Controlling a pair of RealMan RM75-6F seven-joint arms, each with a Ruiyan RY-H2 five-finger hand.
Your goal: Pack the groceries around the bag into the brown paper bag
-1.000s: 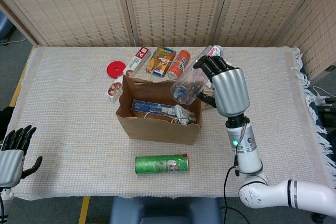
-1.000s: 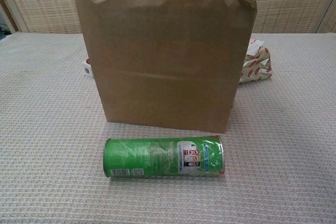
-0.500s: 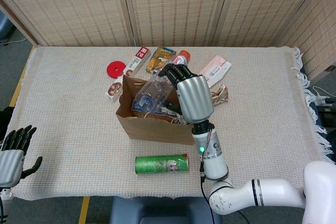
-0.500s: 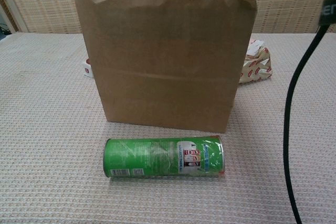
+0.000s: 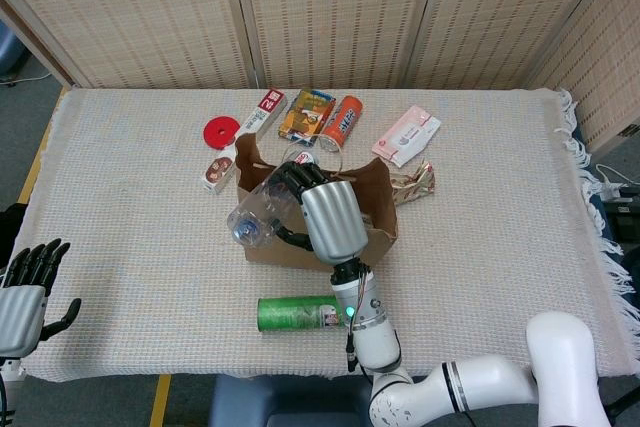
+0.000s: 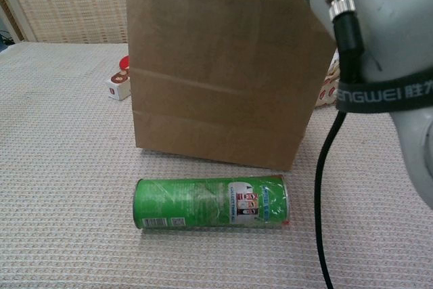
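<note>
Bottle over the bag's near edge

My right hand [image 5: 325,219] grips the clear bottle [image 5: 255,219], which sticks out to its left above the paper bag [image 5: 375,202]; my left hand [image 5: 25,292] idles, fingers spread.

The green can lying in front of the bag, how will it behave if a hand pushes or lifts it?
The green can lies on its side, so a push would probably roll it, though the woven cloth may slow it. It looks stiff and its wrap glossy, maybe slippery.
</note>
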